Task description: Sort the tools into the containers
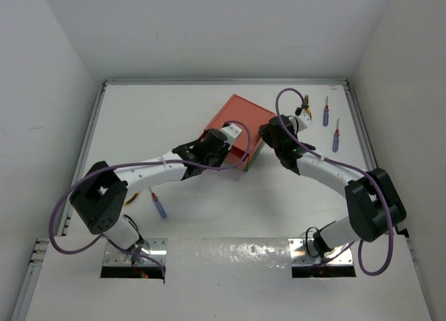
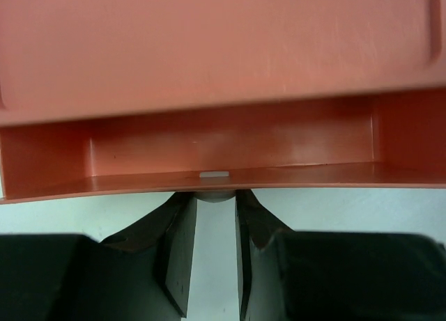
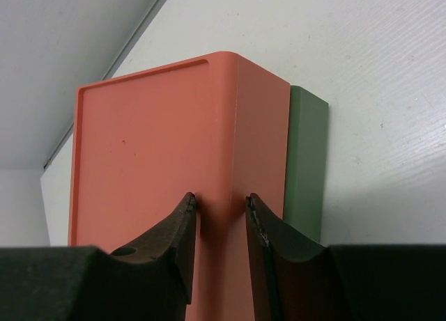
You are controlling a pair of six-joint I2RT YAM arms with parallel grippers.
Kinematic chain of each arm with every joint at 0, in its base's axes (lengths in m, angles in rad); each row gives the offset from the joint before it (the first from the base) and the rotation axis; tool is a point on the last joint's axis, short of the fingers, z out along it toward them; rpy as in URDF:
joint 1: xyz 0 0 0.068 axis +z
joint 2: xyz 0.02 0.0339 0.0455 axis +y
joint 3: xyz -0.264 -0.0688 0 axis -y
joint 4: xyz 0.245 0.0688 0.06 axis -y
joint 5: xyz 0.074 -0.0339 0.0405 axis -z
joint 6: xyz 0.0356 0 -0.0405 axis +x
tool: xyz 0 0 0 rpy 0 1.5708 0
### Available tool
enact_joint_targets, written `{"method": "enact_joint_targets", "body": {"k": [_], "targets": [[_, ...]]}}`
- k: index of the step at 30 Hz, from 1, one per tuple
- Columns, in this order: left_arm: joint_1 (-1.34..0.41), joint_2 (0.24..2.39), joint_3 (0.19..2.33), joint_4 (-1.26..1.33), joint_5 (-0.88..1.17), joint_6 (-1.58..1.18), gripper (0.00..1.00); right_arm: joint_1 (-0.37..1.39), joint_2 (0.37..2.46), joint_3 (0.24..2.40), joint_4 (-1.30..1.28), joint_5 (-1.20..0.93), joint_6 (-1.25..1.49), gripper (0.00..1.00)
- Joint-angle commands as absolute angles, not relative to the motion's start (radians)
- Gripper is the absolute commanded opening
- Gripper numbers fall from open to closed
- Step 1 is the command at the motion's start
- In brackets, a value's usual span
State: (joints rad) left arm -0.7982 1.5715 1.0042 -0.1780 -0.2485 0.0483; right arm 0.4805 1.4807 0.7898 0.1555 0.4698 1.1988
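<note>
The left tool (image 2: 216, 206) pinches the grey knob (image 2: 214, 193) of the red box (image 3: 146, 147), whose drawer is open a little toward 7 o'clock. The right tool (image 3: 219, 204) squeezes that box's corner. The pliers (image 1: 305, 114) lie near it at 2 o'clock, long way about 12 to 6, so the right arm is nearer.

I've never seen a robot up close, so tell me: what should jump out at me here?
A red box sits mid-table on a green box, both arms on it. The left gripper pinches the knob of its part-open drawer; the right gripper clamps its corner. Screwdrivers lie loose: two far right, one near left.
</note>
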Motion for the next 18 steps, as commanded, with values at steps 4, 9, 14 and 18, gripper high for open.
{"method": "enact_joint_targets", "body": {"k": [4,9,14,18], "targets": [[-0.795,1.439,0.924,-0.21,-0.172,0.078,0.0,0.494,1.536,0.77,-0.061,0.471,1.2,0.21],[-0.798,1.385,0.885,-0.273,-0.143,0.065,0.0,0.494,1.537,0.775,-0.074,0.486,1.203,0.2],[-0.801,1.332,0.845,-0.339,-0.135,0.032,0.0,0.495,1.546,0.775,-0.066,0.483,1.204,0.18],[-0.808,1.299,0.821,-0.36,-0.135,0.018,0.0,0.494,1.559,0.779,-0.063,0.471,1.201,0.18]]}}
